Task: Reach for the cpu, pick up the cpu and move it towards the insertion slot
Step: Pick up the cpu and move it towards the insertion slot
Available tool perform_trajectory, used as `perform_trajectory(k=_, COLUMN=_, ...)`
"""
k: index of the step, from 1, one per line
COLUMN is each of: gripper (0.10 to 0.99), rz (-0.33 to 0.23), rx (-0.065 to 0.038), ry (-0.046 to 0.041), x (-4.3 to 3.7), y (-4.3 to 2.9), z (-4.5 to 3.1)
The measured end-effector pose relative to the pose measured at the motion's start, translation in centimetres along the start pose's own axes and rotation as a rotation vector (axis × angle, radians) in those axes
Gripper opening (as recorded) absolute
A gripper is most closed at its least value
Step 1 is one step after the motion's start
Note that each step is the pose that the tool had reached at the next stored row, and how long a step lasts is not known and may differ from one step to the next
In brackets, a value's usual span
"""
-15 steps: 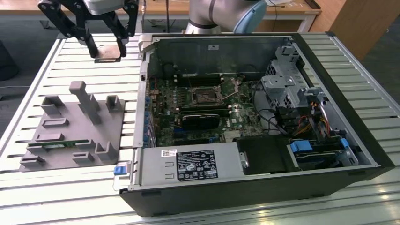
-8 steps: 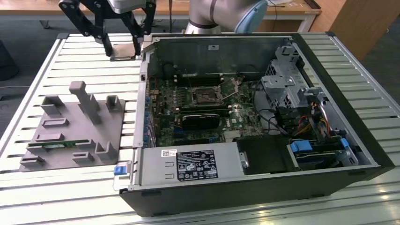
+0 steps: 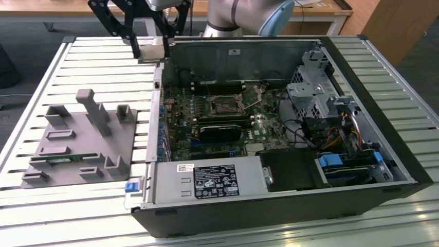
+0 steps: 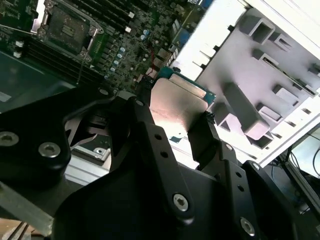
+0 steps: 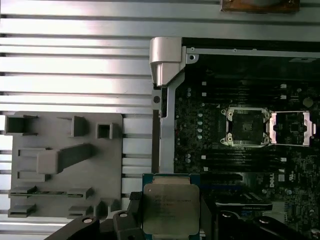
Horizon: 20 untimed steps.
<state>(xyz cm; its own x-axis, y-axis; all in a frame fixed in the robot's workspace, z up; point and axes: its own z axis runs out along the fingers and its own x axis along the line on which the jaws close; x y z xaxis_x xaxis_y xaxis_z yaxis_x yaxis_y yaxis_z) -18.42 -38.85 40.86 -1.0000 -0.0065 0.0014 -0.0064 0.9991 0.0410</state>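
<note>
My gripper (image 3: 152,50) is shut on the cpu (image 3: 152,53), a flat silvery square chip, and holds it in the air over the back corner of the open computer case, on the exterior view's left. Both wrist views show the cpu (image 4: 177,102) (image 5: 170,207) clamped by its edges between the black fingers (image 4: 150,135). The insertion slot (image 3: 225,105) is a square black socket with a thin metal frame in the green board, lower and to the exterior view's right of the chip. The slot (image 5: 246,126) (image 4: 67,30) lies open with nothing in it.
A grey plastic fixture (image 3: 82,139) with upright posts sits on the slatted table on the exterior view's left, with a green memory stick (image 3: 65,160) in it. Inside the case (image 3: 357,77) are a long black card (image 3: 219,134), a drive cage (image 3: 312,95) and a power supply (image 3: 205,180).
</note>
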Motion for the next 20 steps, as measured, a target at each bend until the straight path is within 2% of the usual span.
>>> perform_trajectory(k=20, gripper=0.541, rz=0.000, rx=0.000, ry=-0.0001, x=-7.18, y=1.06, z=0.05)
